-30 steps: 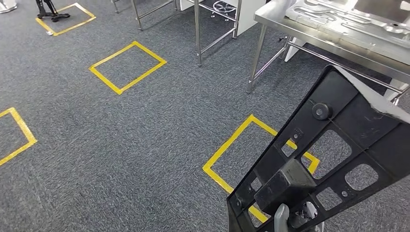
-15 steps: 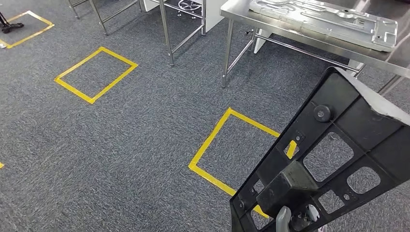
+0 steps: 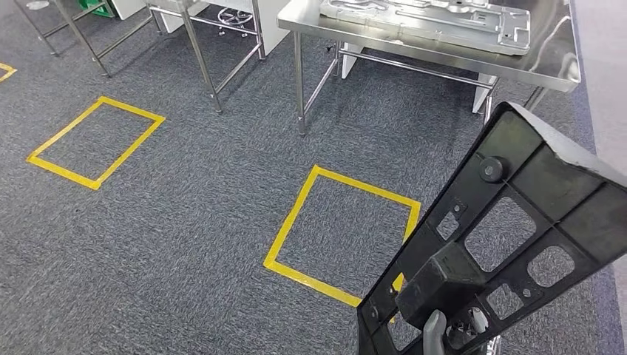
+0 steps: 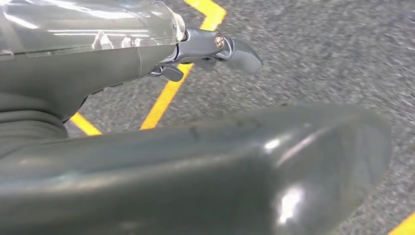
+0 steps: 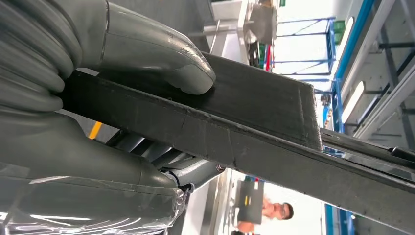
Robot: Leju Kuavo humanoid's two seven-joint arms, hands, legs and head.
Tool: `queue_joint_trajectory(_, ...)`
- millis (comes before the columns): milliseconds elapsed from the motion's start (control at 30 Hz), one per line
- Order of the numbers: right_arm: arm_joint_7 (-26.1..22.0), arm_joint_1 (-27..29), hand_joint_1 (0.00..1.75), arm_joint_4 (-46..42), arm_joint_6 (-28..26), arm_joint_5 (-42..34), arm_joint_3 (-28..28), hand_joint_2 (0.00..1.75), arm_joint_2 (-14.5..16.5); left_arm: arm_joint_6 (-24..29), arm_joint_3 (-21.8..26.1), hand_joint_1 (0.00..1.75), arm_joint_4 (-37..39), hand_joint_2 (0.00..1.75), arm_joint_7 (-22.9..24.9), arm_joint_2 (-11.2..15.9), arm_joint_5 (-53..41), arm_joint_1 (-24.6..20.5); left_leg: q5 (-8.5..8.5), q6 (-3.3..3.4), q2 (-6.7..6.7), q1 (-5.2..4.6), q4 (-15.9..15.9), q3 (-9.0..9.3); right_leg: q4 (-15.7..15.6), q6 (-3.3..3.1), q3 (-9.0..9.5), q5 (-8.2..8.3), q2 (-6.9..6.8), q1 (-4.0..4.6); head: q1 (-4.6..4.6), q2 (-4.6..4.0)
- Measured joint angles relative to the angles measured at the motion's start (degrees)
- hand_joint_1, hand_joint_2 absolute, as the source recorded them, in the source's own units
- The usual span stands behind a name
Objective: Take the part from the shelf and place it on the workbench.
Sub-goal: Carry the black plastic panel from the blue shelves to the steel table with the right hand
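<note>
The part is a flat black plastic panel with several cut-outs and a round knob, held tilted low at the right of the head view. My right hand grips its lower end. In the right wrist view the thumb presses on one face of the part and the fingers wrap the other face. The steel workbench stands ahead at the top of the head view. My left hand hangs over the carpet, holding nothing, its fingers apart.
A silver stamped metal panel lies on the workbench. A yellow taped square marks the grey carpet in front of it, another lies to the left. More steel table frames stand at the back left. A person stands far off.
The camera has moved: the whole floor has slid left and the workbench now sits more central. The black part stays in my right hand in the same pose.
</note>
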Motion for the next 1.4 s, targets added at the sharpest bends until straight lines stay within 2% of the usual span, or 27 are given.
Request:
queue_joint_trajectory(33, 0.1, 0.0, 1.75, 0.0, -0.2, 0.1, 0.0, 1.75, 0.0, 0.0, 0.0, 0.00, 0.0, 0.00, 0.0, 0.0, 0.0, -0.1, 0.02, 0.34, -0.20, -0.12, -1.7, 0.60, 0.0, 0.39, 0.09, -0.11, 0.13, 0.06, 0.00, 0.00)
queue_joint_trajectory(100, 0.1, 0.0, 1.75, 0.0, -0.4, 0.2, 0.0, 1.75, 0.1, -0.1, 0.0, 0.00, 0.0, 0.00, 0.0, 0.0, -0.1, -0.1, -0.30, 1.11, -0.22, -0.20, -2.4, 0.90, 0.2, 1.21, 0.23, 0.17, 0.22, 0.10, -0.01, 0.01)
queue_joint_trajectory(167, 0.2, 0.0, 1.75, 0.0, -0.6, 0.4, 0.0, 1.75, 0.1, -0.1, 0.0, 0.00, 0.0, 0.00, 0.0, 0.0, -0.1, 0.0, -0.30, 1.88, -0.08, -0.04, -2.9, 1.84, 1.7, 1.86, -0.08, -0.25, -0.66, 0.06, 0.09, 0.00)
queue_joint_trajectory(200, 0.2, -0.1, 1.75, 0.0, -0.7, 0.4, 0.0, 1.75, 0.1, -0.1, 0.0, 0.00, 0.0, 0.00, 0.0, 0.1, -0.1, 0.0, -0.40, 2.19, 0.02, 0.02, -3.1, 2.40, 3.6, 2.11, -1.04, -1.19, -1.36, 0.02, 0.19, -0.01)
queue_joint_trajectory(300, 0.3, -0.1, 1.75, 0.1, -0.9, 0.6, 0.0, 1.75, 0.1, -0.1, 0.0, 0.00, 0.0, 0.00, 0.0, 0.1, -0.2, 0.2, -1.34, 2.54, 0.39, -0.02, -3.2, 3.62, 13.6, 2.66, -7.63, -4.84, -2.81, -0.02, 0.34, -0.01)
queue_joint_trajectory(333, 0.4, -0.1, 1.75, 0.1, -1.0, 0.7, 0.0, 1.75, 0.1, -0.2, 0.0, 0.00, 0.0, 0.00, 0.0, 0.1, -0.2, 0.3, -1.85, 2.51, 0.48, -0.04, -3.2, 4.14, 15.7, 2.70, -9.61, -5.21, -2.92, -0.02, 0.33, -0.01)
queue_joint_trajectory(367, 0.4, -0.1, 1.75, 0.1, -1.0, 0.7, 0.0, 1.75, 0.1, -0.2, 0.0, 0.00, 0.0, 0.00, 0.0, 0.1, -0.2, 0.4, -2.44, 2.47, 0.54, -0.05, -3.2, 4.83, 15.8, 2.69, -10.71, -4.74, -2.99, -0.01, 0.34, -0.01)
queue_joint_trajectory(400, 0.4, -0.1, 1.75, 0.2, -1.1, 0.7, 0.0, 1.75, 0.1, -0.2, 0.0, 0.00, 0.0, 0.00, 0.0, 0.1, -0.2, 0.5, -3.10, 2.41, 0.58, -0.05, -3.2, 5.66, 14.0, 2.55, -10.79, -3.40, -3.05, 0.02, 0.34, -0.01)
queue_joint_trajectory(467, 0.4, -0.1, 1.75, 0.2, -1.2, 0.8, 0.0, 1.75, 0.1, -0.3, 0.1, 0.00, 0.0, 0.00, 0.0, 0.0, -0.2, 0.6, -4.65, 2.17, 0.71, -0.07, -3.3, 7.50, 7.5, 1.87, -9.47, 1.44, -3.35, 0.29, 0.30, -0.01)
queue_joint_trajectory(533, 0.5, 0.0, 1.75, 0.3, -1.2, 1.0, 0.0, 1.75, 0.1, -0.4, 0.1, 0.00, 0.0, 0.00, 0.0, 0.0, -0.2, 0.5, -6.04, 1.45, 0.87, -0.11, -3.8, 8.93, 3.5, 0.97, -8.55, 4.51, -3.80, 0.97, 0.21, 0.00)
queue_joint_trajectory(633, 0.5, 0.1, 1.75, 0.3, -1.4, 1.3, 0.1, 1.75, 0.1, -0.5, 0.1, 0.00, 0.0, 0.00, 0.0, 0.0, -0.3, 0.2, -5.81, 0.17, 1.04, -0.13, -3.4, 10.73, 2.5, -0.43, -6.67, 3.40, -3.49, 1.19, 0.24, 0.02)
queue_joint_trajectory(667, 0.5, 0.1, 1.75, 0.3, -1.5, 1.5, 0.1, 1.75, 0.1, -0.6, 0.1, 0.00, 0.0, 0.00, 0.0, 0.0, -0.4, 0.1, -5.01, -0.07, 0.95, -0.11, -1.2, 10.25, 1.9, -0.83, -5.55, 2.82, -3.28, 1.00, 0.19, 0.01)
queue_joint_trajectory(733, 0.6, 0.1, 1.75, 0.3, -1.5, 1.6, 0.1, 1.75, 0.2, -0.6, 0.1, 0.00, 0.0, 0.00, 0.0, 0.0, -0.4, -0.1, -4.67, -0.50, 0.70, 0.04, 6.1, 6.26, 1.1, -1.42, -3.28, 1.69, -2.89, 0.70, 0.01, 0.02)
queue_joint_trajectory(767, 0.7, 0.1, 1.75, 0.3, -1.4, 1.5, 0.1, 1.75, 0.2, -0.7, 0.1, 0.00, 0.0, 0.00, 0.1, 0.0, -0.5, -0.2, -5.81, -0.72, 0.61, 0.06, 10.1, 3.38, 0.8, -1.59, -2.24, 0.98, -2.63, 0.63, -0.09, 0.02)
queue_joint_trajectory(833, 0.8, 0.1, 1.75, 0.3, -1.2, 1.0, 0.1, 1.75, 0.3, -0.7, 0.1, 0.00, 0.0, 0.00, 0.1, 0.0, -0.5, 0.1, -10.28, -1.06, 0.58, 0.11, 14.2, -1.65, 0.6, -1.63, -0.25, -0.55, -1.76, 0.52, -0.14, 0.02)
queue_joint_trajectory(867, 0.8, 0.1, 1.75, 0.3, -1.3, 1.0, 0.1, 1.75, 0.3, -0.7, 0.1, 0.00, 0.0, 0.00, 0.2, 0.0, -0.5, 0.3, -12.12, -1.11, 0.58, 0.11, 14.2, -3.37, 0.6, -1.63, 0.88, -1.41, -1.34, 0.48, -0.16, 0.02)
queue_joint_trajectory(900, 0.8, 0.1, 1.75, 0.3, -1.4, 1.0, 0.2, 1.75, 0.3, -0.7, 0.1, 0.00, 0.0, 0.00, 0.2, 0.0, -0.5, 0.5, -12.60, -1.06, 0.58, 0.11, 12.8, -4.57, 0.6, -1.60, 2.09, -2.32, -0.94, 0.45, -0.16, 0.02)
queue_joint_trajectory(933, 0.7, 0.1, 1.75, 0.3, -1.7, 1.2, 0.2, 1.75, 0.3, -0.7, 0.1, 0.00, 0.0, 0.00, 0.2, 0.0, -0.5, 0.6, -10.90, -0.89, 0.57, 0.08, 10.4, -5.41, 0.6, -1.54, 3.37, -3.30, -0.68, 0.43, -0.17, 0.02)
queue_joint_trajectory(1033, 0.6, 0.2, 1.75, 0.3, -2.2, 1.8, 0.1, 1.75, 0.3, -0.7, 0.1, 0.00, 0.0, 0.00, 0.2, 0.1, -0.6, 0.9, 0.88, 0.18, 0.34, -0.38, 3.2, -6.62, 0.5, -0.83, 6.25, -6.05, -0.01, 0.54, -0.12, 0.00)
queue_joint_trajectory(1067, 0.5, 0.2, 1.75, 0.3, -2.2, 1.9, 0.1, 1.75, 0.3, -0.7, 0.1, 0.00, 0.0, 0.00, 0.3, 0.1, -0.6, 0.9, 2.87, 0.62, 0.25, -0.54, 2.3, -6.55, 0.4, -0.44, 6.83, -6.53, 0.10, 0.54, -0.11, 0.00)
queue_joint_trajectory(1133, 0.5, 0.1, 1.75, 0.3, -2.3, 1.9, 0.1, 1.75, 0.3, -0.7, 0.1, 0.00, 0.0, 0.00, 0.3, 0.1, -0.6, 0.7, 2.61, 1.42, 0.13, -0.56, 1.3, -5.33, 1.3, 0.42, 6.95, -5.87, -0.07, 0.56, -0.13, 0.01)
queue_joint_trajectory(1167, 0.5, 0.1, 1.75, 0.3, -2.3, 2.0, 0.1, 1.75, 0.3, -0.7, 0.1, 0.00, 0.0, 0.00, 0.2, 0.0, -0.6, 0.6, 2.46, 1.82, 0.11, -0.39, 0.4, -4.35, 3.2, 0.78, 6.15, -4.64, -0.59, 0.58, -0.05, 0.02)
queue_joint_trajectory(1233, 0.5, -0.1, 1.75, 0.2, -2.3, 2.1, 0.1, 1.75, 0.3, -0.7, 0.1, 0.00, 0.0, 0.00, 0.2, 0.0, -0.6, 0.5, 2.04, 2.37, 0.08, -0.07, -1.6, -1.83, 9.5, 1.42, 2.22, -2.78, -1.91, 0.53, 0.13, 0.02)
queue_joint_trajectory(1267, 0.5, -0.1, 1.75, 0.2, -2.3, 2.1, 0.1, 1.75, 0.3, -0.8, 0.1, 0.00, 0.0, 0.00, 0.2, 0.0, -0.6, 0.5, 1.66, 2.50, 0.10, -0.04, -2.5, -0.53, 12.5, 1.69, -0.27, -3.27, -2.46, 0.41, 0.24, 0.02)
queue_joint_trajectory(1333, 0.6, -0.3, 1.75, 0.2, -2.4, 2.3, 0.1, 1.75, 0.3, -0.8, 0.1, 0.00, 0.0, 0.00, 0.2, 0.0, -0.6, 0.6, 0.57, 2.46, 0.08, 0.06, -4.0, 2.21, 15.6, 2.21, -4.70, -7.39, -2.82, 0.08, 0.24, 0.02)
queue_joint_trajectory(1367, 0.6, -0.3, 1.75, 0.2, -2.5, 2.4, 0.1, 1.75, 0.3, -0.9, 0.1, 0.00, 0.0, 0.00, 0.2, -0.1, -0.7, 0.6, -0.15, 2.37, 0.05, 0.14, -4.5, 3.66, 15.4, 2.45, -6.18, -9.52, -2.91, -0.06, 0.24, 0.02)
queue_joint_trajectory(1400, 0.7, -0.4, 1.75, 0.2, -2.5, 2.5, 0.1, 1.75, 0.3, -0.9, 0.1, 0.00, 0.0, 0.00, 0.2, -0.1, -0.7, 0.7, -0.98, 2.24, 0.01, 0.25, -4.8, 5.13, 14.0, 2.66, -7.06, -10.59, -3.00, -0.18, 0.24, 0.02)
